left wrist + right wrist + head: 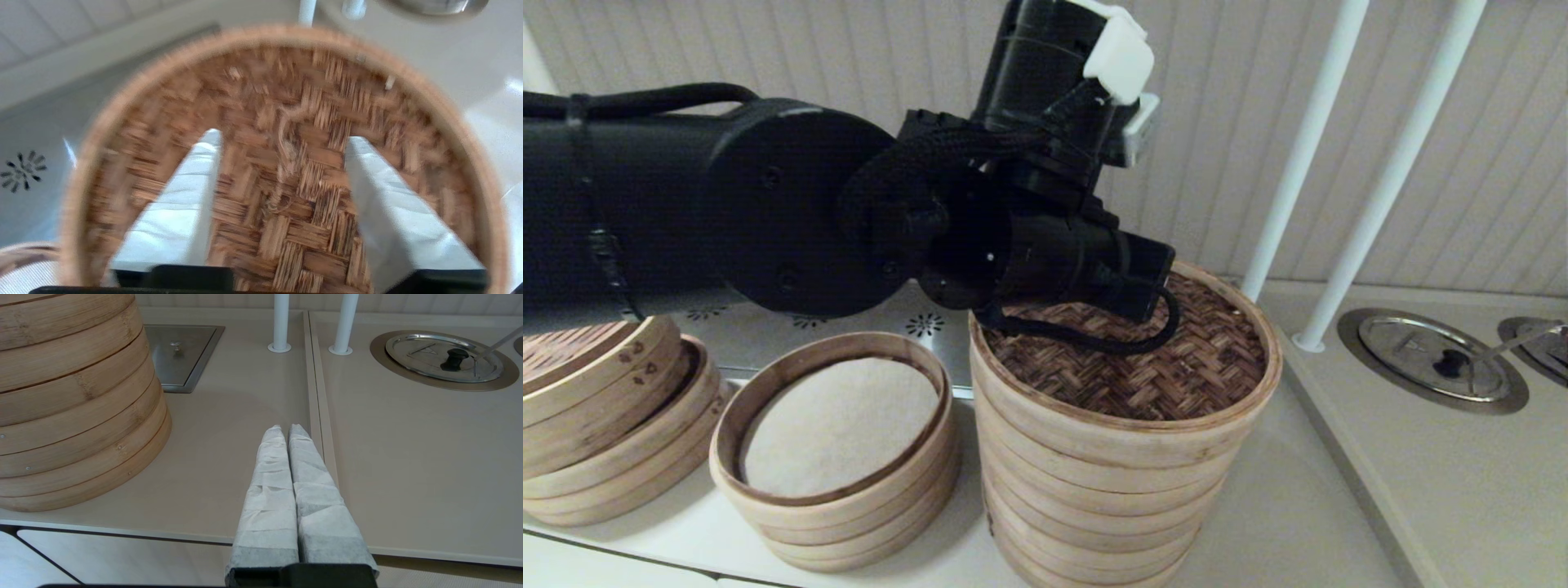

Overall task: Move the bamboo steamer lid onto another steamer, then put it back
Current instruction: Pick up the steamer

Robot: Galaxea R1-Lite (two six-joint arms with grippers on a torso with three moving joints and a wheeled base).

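The bamboo steamer lid lies flat, weave up, on another steamer; the left gripper spreads wide above it; the right gripper, pressed closed, hovers beside that stack

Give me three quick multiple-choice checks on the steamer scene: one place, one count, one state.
1. The dark brown herringbone-woven bamboo steamer lid sits on:
A. the tallest stack of pale bamboo rings
B. the short stack with whitish liner
C. the counter

2. White poles behind the stacks:
A. one
B. two
C. four

3. The right end effector is:
A. open
B. holding the lid
C. shut, empty

Key: 1 A, the lid caps the tallest stack under the left end effector. 2 B, two poles stand side by side. 3 C, wrapped fingers pressed together over bare counter.
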